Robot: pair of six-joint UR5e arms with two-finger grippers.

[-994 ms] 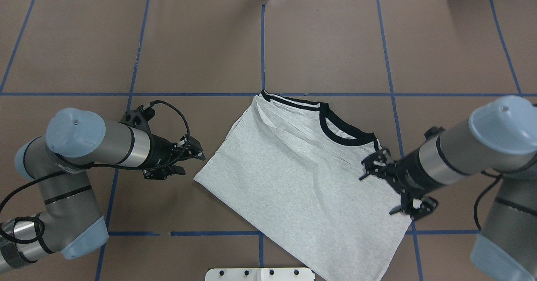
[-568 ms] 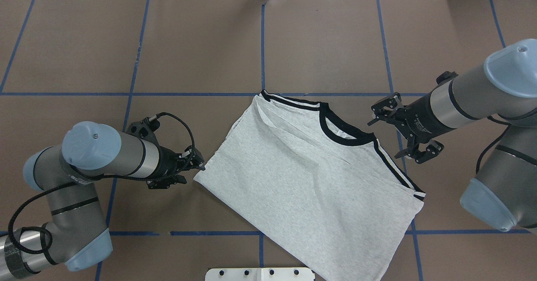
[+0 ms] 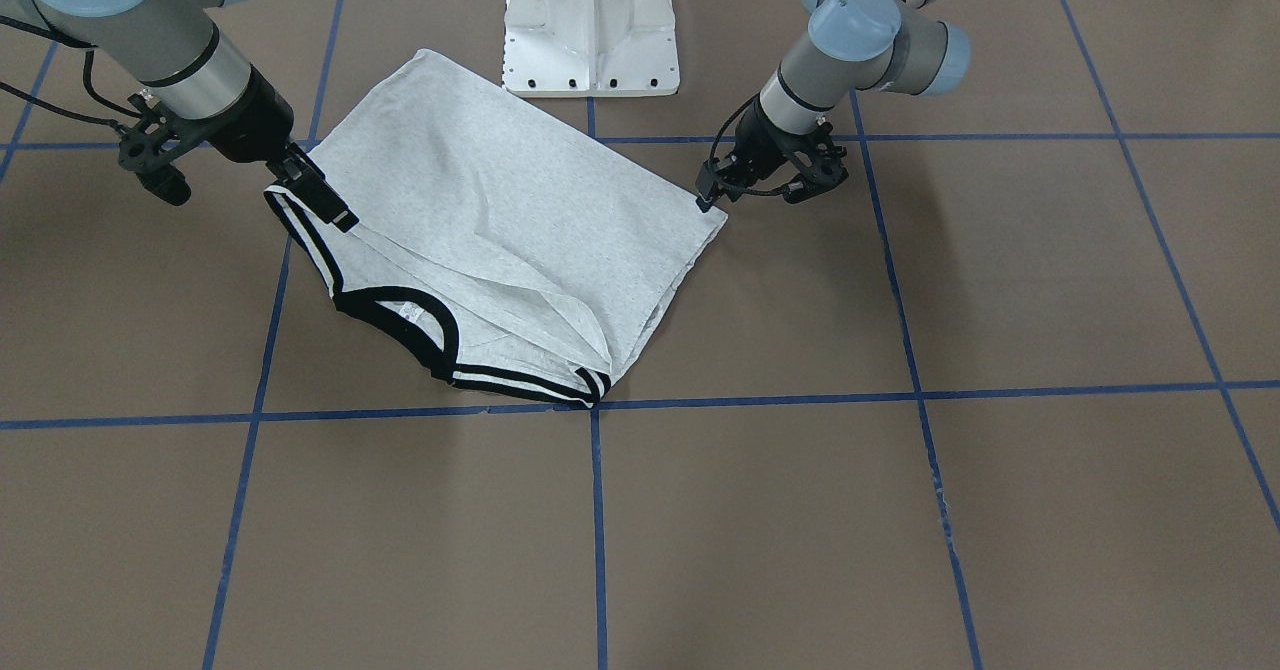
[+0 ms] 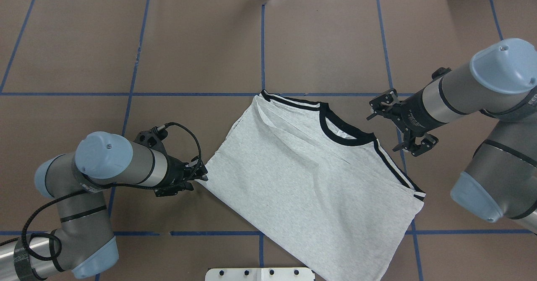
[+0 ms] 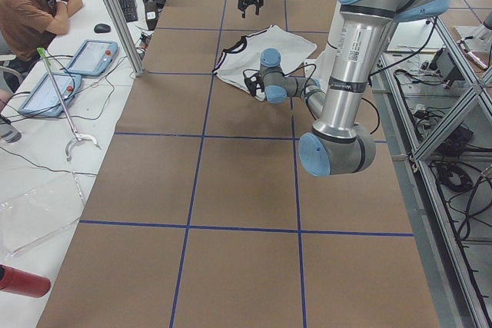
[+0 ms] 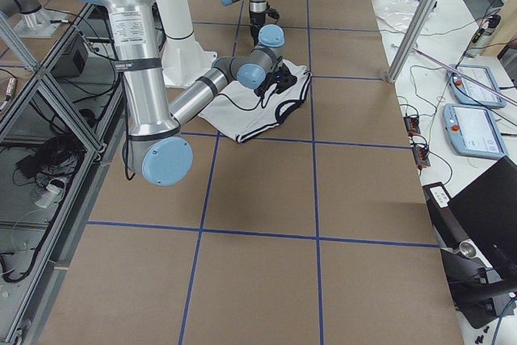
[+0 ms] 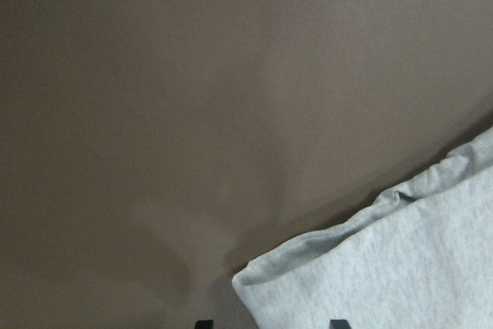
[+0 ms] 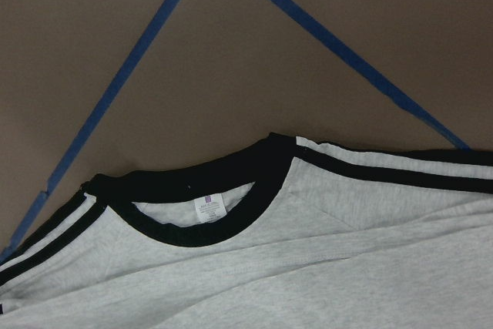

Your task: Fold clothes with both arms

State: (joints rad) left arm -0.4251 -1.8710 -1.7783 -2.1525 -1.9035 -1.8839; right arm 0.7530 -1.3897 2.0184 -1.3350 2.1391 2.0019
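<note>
Half-folded T-shirt [image 4: 302,180] lies flat on the surface [image 4: 201,46]. The right gripper [image 4: 384,131] has moved sideways from over its striped shoulder and hangs beside it, jaws wide. The left gripper [image 4: 201,177] has slid up to the side corner, jaws apart and empty, apparently ahead of the next fold.

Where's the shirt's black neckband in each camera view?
Front-facing: neckband left of centre.
Overhead: neckband just right of centre.
Exterior left: neckband upper middle, small.
Exterior right: neckband above centre, small.
Left wrist: not in it.
Right wrist: neckband lower middle.
Shared landmark: striped shoulder trim flanking it.
</note>
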